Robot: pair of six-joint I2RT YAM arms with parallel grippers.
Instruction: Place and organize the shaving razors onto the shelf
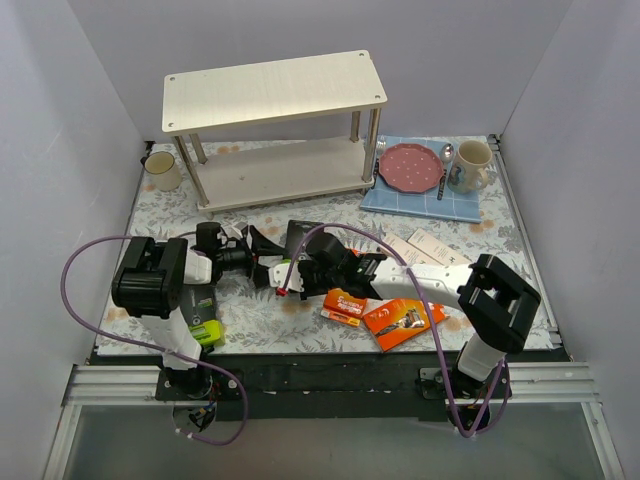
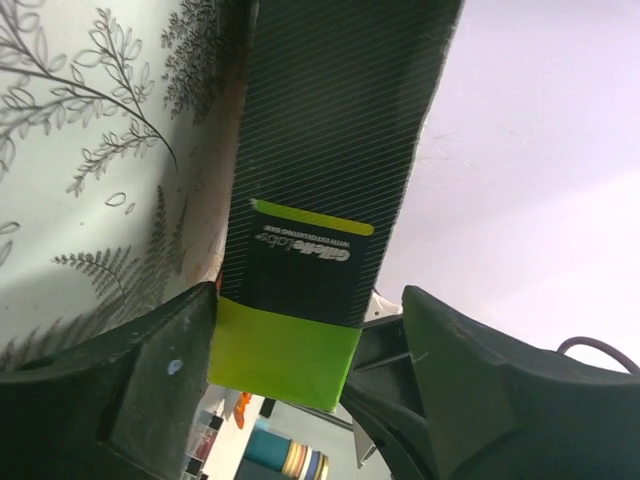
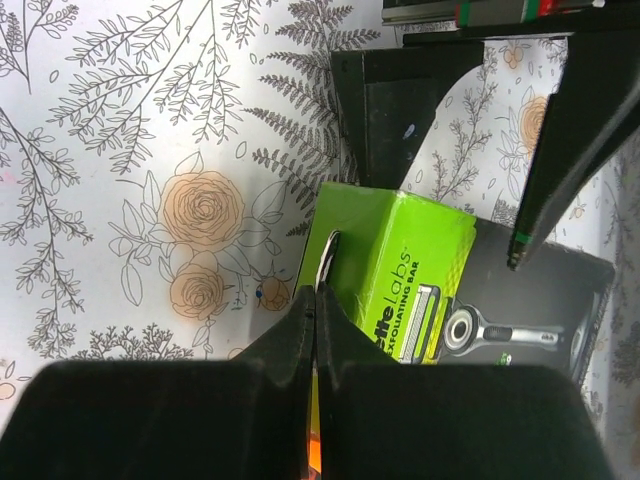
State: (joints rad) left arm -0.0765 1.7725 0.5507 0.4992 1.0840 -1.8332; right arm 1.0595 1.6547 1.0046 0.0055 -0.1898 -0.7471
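A black-and-lime razor pack (image 1: 303,235) stands raised on edge mid-table between both grippers. My left gripper (image 1: 262,250) is still open, closing around its lime end (image 2: 285,355). My right gripper (image 1: 298,262) is shut on the thin edge of the same pack (image 3: 420,270), jaws pressed together (image 3: 315,300). A second black-and-lime pack (image 1: 205,332) lies under my left arm. Two orange packs (image 1: 345,306) (image 1: 402,322) lie near the front. Two white boxes (image 1: 408,250) (image 1: 440,248) lie partly hidden by my right arm. The two-tier shelf (image 1: 275,90) stands at the back, with both boards bare.
A blue mat (image 1: 470,208) with a red plate (image 1: 410,165), a spoon (image 1: 447,158) and a mug (image 1: 470,165) sits at the back right. A cream mug (image 1: 162,170) stands left of the shelf. White walls enclose the table.
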